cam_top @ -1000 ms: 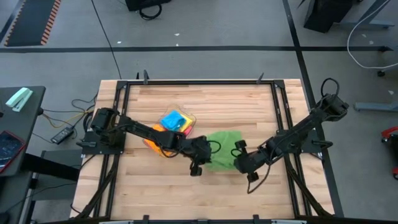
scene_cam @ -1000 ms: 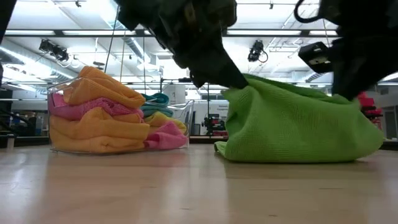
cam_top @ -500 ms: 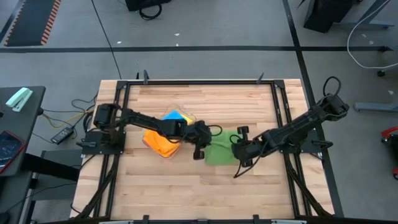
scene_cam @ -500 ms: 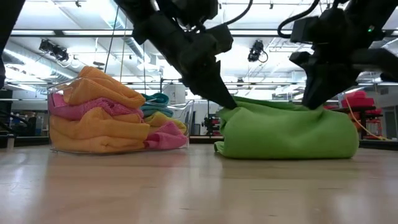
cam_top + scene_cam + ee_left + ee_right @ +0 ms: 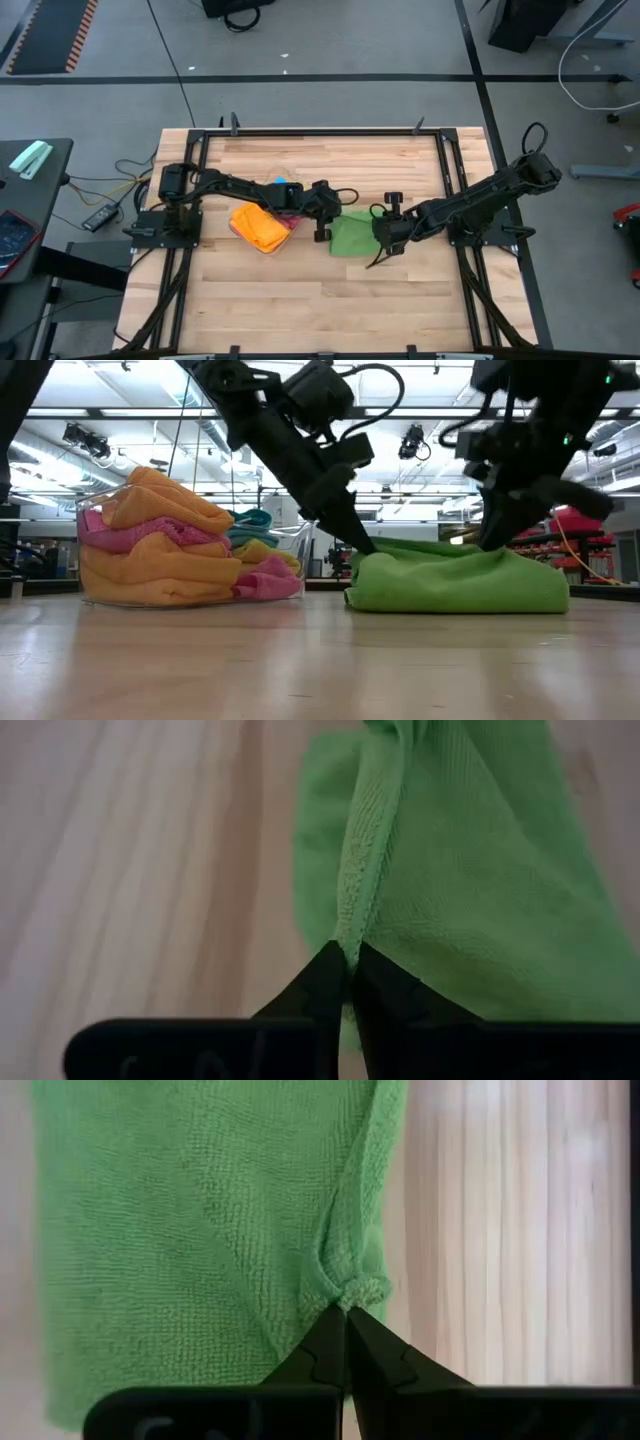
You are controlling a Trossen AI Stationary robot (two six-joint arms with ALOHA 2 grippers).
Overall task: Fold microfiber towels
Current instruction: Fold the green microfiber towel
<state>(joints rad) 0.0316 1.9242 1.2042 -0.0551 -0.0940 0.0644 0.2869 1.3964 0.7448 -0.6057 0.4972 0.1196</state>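
One camera looks straight down on the whole table from well above, another sits at tabletop height looking level across it into the room, and each wrist camera peers closely past its own fingers at the green towel, which all four views share.

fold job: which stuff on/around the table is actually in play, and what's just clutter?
In play:
- green towel, pinched by both
- left gripper, shut on its edge
- right gripper, shut on the opposite edge

Clutter:
- orange towel and the other towels in the clear tub
- cables on the floor beside the table
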